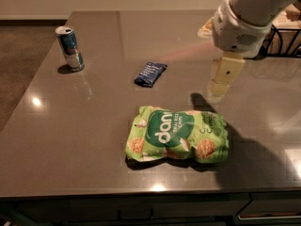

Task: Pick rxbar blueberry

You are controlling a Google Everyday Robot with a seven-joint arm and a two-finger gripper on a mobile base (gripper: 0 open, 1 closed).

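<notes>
The rxbar blueberry (150, 74) is a small flat dark navy bar lying on the grey table (94, 126), a little left of centre and behind the green bag. My gripper (220, 86) hangs from the white arm at the upper right. It is above the table, to the right of the bar and well apart from it, just behind the right end of the green bag. It holds nothing that I can see.
A large light-green chips bag (178, 134) lies near the table's front edge. A blue-and-silver drink can (69, 48) stands at the far left. A wire holder (282, 36) sits at the far right, partly hidden by the arm.
</notes>
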